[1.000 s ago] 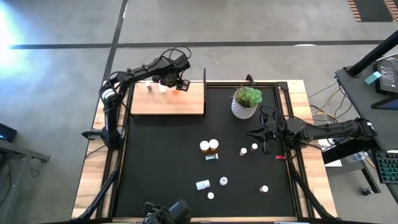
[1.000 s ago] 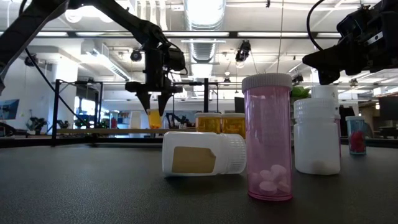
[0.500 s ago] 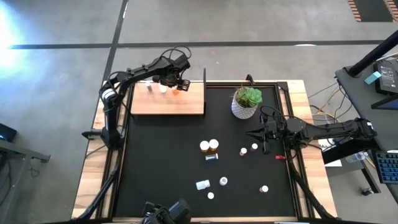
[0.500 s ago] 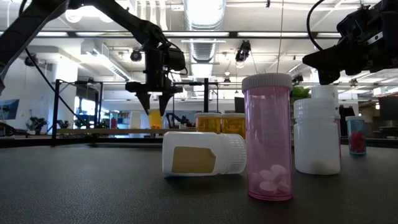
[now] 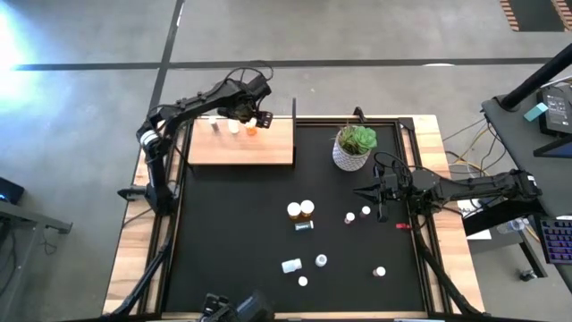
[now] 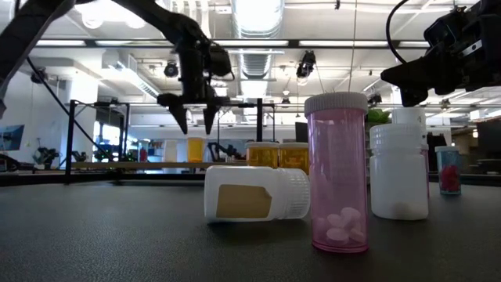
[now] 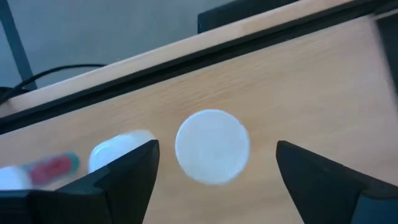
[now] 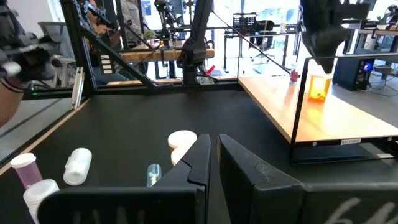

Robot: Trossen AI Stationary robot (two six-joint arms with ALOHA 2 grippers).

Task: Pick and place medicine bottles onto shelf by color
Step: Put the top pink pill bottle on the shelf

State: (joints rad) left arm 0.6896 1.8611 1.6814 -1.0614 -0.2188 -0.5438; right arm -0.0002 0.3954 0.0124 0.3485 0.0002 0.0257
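Left gripper point(image 6: 196, 125) hangs open above the shelf's point(image 5: 239, 152) far edge, its two fingers spread and empty. Directly below it an orange bottle point(image 6: 195, 150) stands upright on the board, clear of both fingertips; from the wrist camera its white cap point(image 7: 212, 147) sits midway between the fingers point(image 7: 127, 177), untouched. Just beside that bottle, on the side away from the mat point(image 5: 232, 233), stand a white bottle point(image 5: 234, 127) and a small one point(image 5: 214, 123) whose colour is hard to tell.

Right gripper point(image 5: 361, 190) rests low over the mat's right side with its fingers pressed together, holding nothing. Near its tip stand two small bottles point(image 5: 357, 215). Farther toward the mat's middle two orange bottles point(image 5: 301, 210) stand touching, with a tiny one point(image 5: 304, 226) lying just in front. Toward the near edge are a white bottle on its side point(image 6: 254, 193), a pink bottle point(image 6: 338, 172) upright and another white one point(image 6: 399, 172) beside it. A potted plant point(image 5: 354, 148) stands at the mat's far edge, beyond the right gripper.
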